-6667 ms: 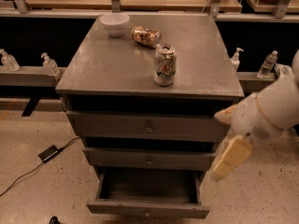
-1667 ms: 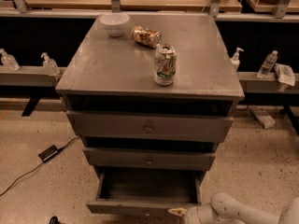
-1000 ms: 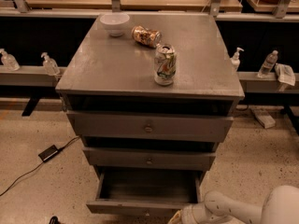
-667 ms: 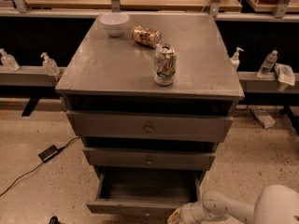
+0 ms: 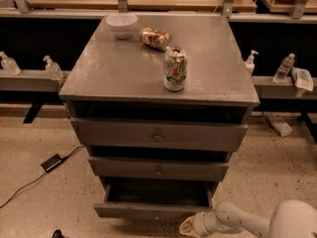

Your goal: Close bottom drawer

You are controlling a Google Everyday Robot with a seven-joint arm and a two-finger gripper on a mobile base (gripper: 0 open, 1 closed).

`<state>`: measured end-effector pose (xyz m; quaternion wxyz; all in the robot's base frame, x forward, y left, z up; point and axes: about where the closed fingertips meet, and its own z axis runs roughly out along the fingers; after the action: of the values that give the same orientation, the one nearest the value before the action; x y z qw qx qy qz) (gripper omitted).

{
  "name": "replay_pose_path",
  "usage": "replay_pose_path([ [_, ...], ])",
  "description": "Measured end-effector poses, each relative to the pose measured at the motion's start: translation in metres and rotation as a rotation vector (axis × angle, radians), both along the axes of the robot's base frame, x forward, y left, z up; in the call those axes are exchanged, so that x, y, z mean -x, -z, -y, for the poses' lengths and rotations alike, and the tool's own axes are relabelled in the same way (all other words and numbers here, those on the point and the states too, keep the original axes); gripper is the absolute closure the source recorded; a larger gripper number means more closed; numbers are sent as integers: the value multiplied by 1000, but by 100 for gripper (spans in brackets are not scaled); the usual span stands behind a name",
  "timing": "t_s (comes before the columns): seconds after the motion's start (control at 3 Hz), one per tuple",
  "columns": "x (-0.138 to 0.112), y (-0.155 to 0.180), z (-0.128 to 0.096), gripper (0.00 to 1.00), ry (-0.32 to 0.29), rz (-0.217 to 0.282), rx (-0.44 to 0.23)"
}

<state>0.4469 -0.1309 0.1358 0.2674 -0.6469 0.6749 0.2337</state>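
The bottom drawer (image 5: 151, 210) is the lowest, narrowest grey front of the cabinet. It stands pulled out, with its dark inside showing behind the front panel. My gripper (image 5: 190, 226) is low at the bottom right, right at the right end of that front panel. The white arm (image 5: 257, 223) reaches in from the lower right corner.
The cabinet top (image 5: 124, 68) carries a white bowl (image 5: 122, 24), a crushed can lying on its side (image 5: 154, 37) and an upright can (image 5: 175, 68). The top drawer (image 5: 157, 135) and middle drawer (image 5: 158, 169) sit above. A black cable and box (image 5: 51, 162) lie on the floor at left.
The arm dropped from the cabinet's right side down to the floor level. The gripper is now at the bottom drawer's front edge. The drawer has moved in a little.
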Motion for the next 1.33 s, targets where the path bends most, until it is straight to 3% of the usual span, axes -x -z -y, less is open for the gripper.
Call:
replay_pose_path([
  [0.33, 0, 0, 0, 100, 0, 0, 0],
  [0.67, -9, -7, -8, 100, -31, 73, -9],
  [1.0, -48, -26, -18, 100, -46, 228, -15],
  [1.33, -46, -27, -17, 100, -46, 228, -15],
])
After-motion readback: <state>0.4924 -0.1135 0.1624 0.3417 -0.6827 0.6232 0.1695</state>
